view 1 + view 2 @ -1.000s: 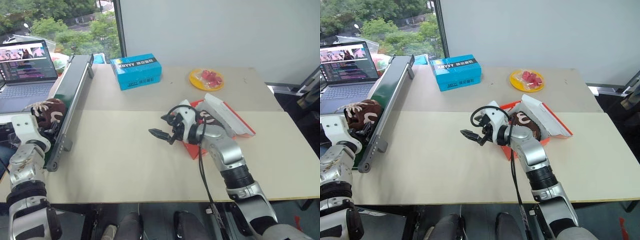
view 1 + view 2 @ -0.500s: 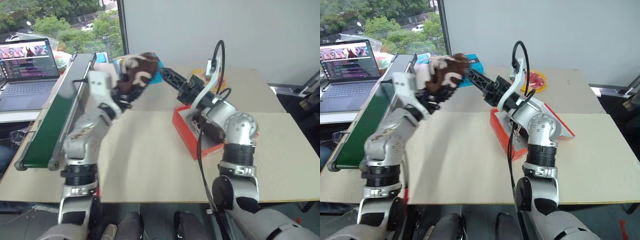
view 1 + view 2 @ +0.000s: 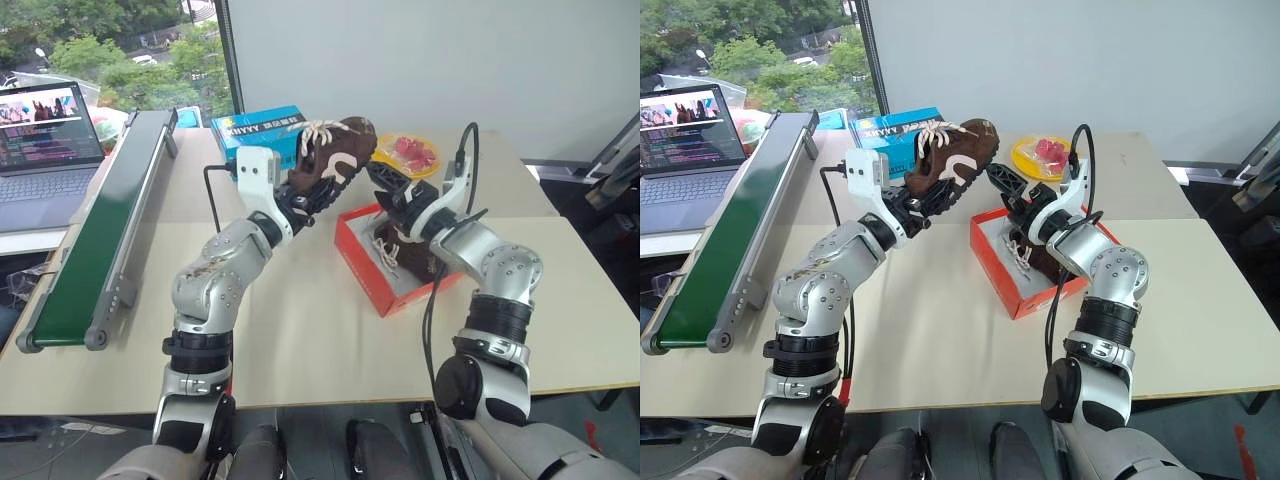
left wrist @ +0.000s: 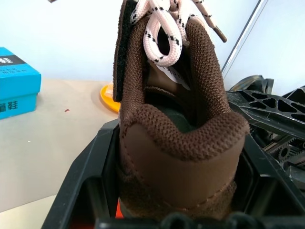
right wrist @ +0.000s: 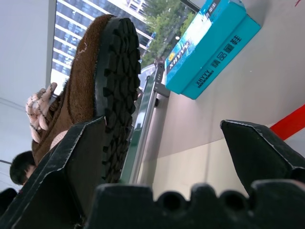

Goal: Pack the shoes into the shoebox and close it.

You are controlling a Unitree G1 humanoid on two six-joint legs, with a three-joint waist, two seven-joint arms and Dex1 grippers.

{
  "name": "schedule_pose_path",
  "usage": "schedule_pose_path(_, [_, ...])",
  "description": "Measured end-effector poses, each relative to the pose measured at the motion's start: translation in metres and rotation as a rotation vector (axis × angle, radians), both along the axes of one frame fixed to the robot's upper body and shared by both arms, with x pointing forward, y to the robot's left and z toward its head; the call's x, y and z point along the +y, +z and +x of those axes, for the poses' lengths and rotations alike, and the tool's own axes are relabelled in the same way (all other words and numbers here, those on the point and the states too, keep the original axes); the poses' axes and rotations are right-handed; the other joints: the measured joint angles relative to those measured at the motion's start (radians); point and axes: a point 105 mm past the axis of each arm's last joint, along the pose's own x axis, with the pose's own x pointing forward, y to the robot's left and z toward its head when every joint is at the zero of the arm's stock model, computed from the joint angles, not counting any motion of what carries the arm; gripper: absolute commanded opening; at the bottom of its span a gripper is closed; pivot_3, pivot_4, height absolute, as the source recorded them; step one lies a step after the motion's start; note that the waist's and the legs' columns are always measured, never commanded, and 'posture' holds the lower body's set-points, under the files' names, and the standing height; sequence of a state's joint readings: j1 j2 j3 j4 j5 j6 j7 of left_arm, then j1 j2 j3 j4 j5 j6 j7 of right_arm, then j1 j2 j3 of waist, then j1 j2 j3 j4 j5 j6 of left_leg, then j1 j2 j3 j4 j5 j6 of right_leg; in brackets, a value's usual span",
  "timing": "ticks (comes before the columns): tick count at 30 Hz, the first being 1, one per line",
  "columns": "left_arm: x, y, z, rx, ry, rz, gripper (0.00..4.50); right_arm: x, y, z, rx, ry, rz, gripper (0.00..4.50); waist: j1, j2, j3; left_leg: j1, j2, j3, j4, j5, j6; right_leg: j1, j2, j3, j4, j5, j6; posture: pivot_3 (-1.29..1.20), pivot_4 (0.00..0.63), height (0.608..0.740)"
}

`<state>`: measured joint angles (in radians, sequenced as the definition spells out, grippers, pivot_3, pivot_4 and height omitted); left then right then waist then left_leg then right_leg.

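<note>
Both arms: silver-grey rounded shells, black ribbed joint rings at the elbows. White wrist block behind the left gripper. Black cable loops over the right gripper. Gripper fingers black, ridged, apparently latticed plastic; detail unclear.

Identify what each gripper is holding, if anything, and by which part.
The left gripper clamps one brown sneaker by its heel end. The right gripper is open beside the sneaker's sole, holding nothing.

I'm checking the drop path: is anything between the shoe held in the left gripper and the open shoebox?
Yes: the open right gripper sits between the held shoe in the left gripper and the shoebox, which already holds the other shoe.
</note>
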<state>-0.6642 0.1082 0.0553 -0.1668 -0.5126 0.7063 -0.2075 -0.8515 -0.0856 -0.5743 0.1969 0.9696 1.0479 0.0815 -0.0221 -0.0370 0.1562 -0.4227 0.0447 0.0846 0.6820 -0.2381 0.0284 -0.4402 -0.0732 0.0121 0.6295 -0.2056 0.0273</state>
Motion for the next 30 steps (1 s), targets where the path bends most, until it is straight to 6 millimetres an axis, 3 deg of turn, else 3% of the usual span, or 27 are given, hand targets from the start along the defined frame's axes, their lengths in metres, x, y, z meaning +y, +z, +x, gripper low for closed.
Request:
schedule_pose_path(6, [-0.011, -0.009, -0.005, 0.018, -0.039, 0.015, 2.49, -0.002, 0.014, -0.006, -0.047, 0.005, 0.037, 4.50, 0.005, 0.000, 0.000, 0.000, 0.000, 0.000, 0.000, 0.000, 0.000, 0.000, 0.000, 0.000, -0.001, 0.000, 0.000, 0.00, 0.150, 0.740])
schedule_pose_path(13, [-0.009, -0.009, -0.004, 0.012, -0.039, 0.031, 2.49, -0.003, 0.023, -0.010, -0.082, 0.021, 0.023, 4.50, 0.005, 0.000, 0.000, 0.000, 0.000, 0.000, 0.000, 0.000, 0.000, 0.000, 0.000, 0.000, -0.002, 0.000, 0.000, 0.00, 0.150, 0.740])
schedule_pose_path(18, [-0.018, -0.010, -0.007, 0.017, -0.067, 0.024, 2.48, 0.009, 0.021, -0.010, -0.076, 0.052, 0.002, 3.09, 0.006, 0.000, 0.000, 0.000, 0.000, 0.000, 0.000, 0.000, 0.000, 0.000, 0.000, 0.000, -0.002, 0.000, 0.000, 0.00, 0.150, 0.740])
schedule_pose_path(22, [-0.018, -0.008, -0.008, 0.012, -0.070, 0.021, 2.48, 0.007, 0.018, -0.007, -0.066, 0.043, 0.005, 1.61, 0.007, 0.000, 0.000, 0.000, 0.000, 0.000, 0.000, 0.000, 0.000, 0.000, 0.000, 0.000, -0.002, 0.000, 0.000, 0.00, 0.150, 0.740])
schedule_pose_path(26, [-0.018, -0.008, -0.008, 0.009, -0.068, 0.022, 2.48, 0.007, 0.019, -0.007, -0.067, 0.036, 0.005, 0.43, 0.007, 0.000, 0.000, 0.000, 0.000, 0.000, 0.000, 0.000, 0.000, 0.000, 0.000, 0.000, -0.003, 0.000, 0.000, 0.00, 0.150, 0.740])
schedule_pose_path(30, [-0.017, -0.008, -0.009, 0.008, -0.078, 0.020, 3.82, 0.006, 0.019, -0.006, -0.070, 0.032, -0.003, 0.37, 0.007, 0.000, 0.000, 0.000, 0.000, 0.000, 0.000, 0.000, 0.000, 0.000, 0.000, 0.000, -0.003, 0.000, 0.000, 0.00, 0.150, 0.740])
